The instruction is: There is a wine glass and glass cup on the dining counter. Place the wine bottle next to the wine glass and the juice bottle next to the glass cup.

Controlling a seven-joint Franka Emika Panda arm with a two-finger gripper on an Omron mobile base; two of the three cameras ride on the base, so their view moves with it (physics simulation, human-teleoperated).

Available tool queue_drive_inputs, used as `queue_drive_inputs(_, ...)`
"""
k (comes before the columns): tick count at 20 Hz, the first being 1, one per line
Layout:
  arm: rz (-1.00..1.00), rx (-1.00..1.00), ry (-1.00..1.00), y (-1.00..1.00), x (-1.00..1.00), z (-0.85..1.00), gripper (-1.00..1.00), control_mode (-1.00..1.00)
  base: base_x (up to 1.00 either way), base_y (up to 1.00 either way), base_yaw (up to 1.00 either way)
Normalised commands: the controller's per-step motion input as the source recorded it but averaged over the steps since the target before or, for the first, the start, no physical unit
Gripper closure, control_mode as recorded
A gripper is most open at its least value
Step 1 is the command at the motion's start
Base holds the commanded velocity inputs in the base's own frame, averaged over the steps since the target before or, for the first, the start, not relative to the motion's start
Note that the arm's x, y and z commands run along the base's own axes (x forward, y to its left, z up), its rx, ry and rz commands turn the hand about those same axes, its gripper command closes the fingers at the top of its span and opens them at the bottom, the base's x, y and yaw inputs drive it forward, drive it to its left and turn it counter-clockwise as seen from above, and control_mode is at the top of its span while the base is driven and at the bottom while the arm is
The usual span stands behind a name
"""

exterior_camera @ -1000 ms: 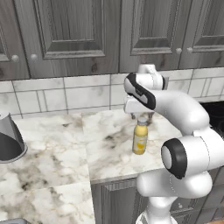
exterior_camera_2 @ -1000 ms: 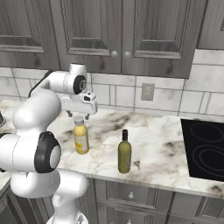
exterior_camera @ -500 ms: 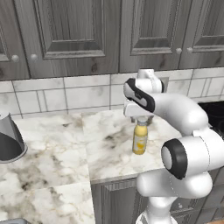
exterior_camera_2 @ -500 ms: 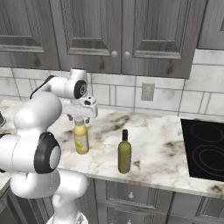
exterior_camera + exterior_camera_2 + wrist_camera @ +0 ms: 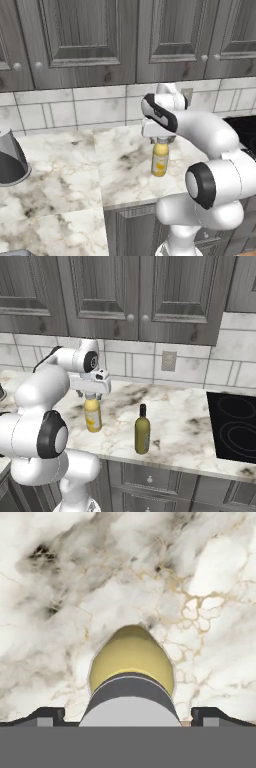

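The juice bottle, yellow with a grey-white cap, stands upright on the marble counter under the wall cabinets. My gripper hangs straight over it, open, with one fingertip on each side of the cap. In the hand view the cap sits between the two fingertips, with a gap on both sides. To the right of the juice bottle stands the olive-green wine bottle, untouched. The wine glass, the glass cup and the dining counter are out of view.
A black cooktop lies in the counter at the far right. A dark grey cone-shaped object sits at the left. Tiled wall with an outlet runs behind, and grey cabinets hang above. The counter's front edge runs just in front of the bottles.
The gripper has come down a little over the juice bottle, so its fingers now flank the cap. Both bottles stay where they were.
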Motion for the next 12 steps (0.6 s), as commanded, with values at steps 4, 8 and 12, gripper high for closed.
queue_drive_inputs(4,0.00,-0.03,-0.01,0.02,-0.10,-0.06,1.00,-1.00,0.00,0.00,0.00)
queue_drive_inputs(8,0.00,-0.02,-0.02,0.00,-0.02,0.00,1.00,-1.00,0.00,0.00,0.00)
queue_drive_inputs(12,0.00,0.00,0.00,0.00,0.00,0.01,1.00,-1.00,0.00,0.00,0.00)
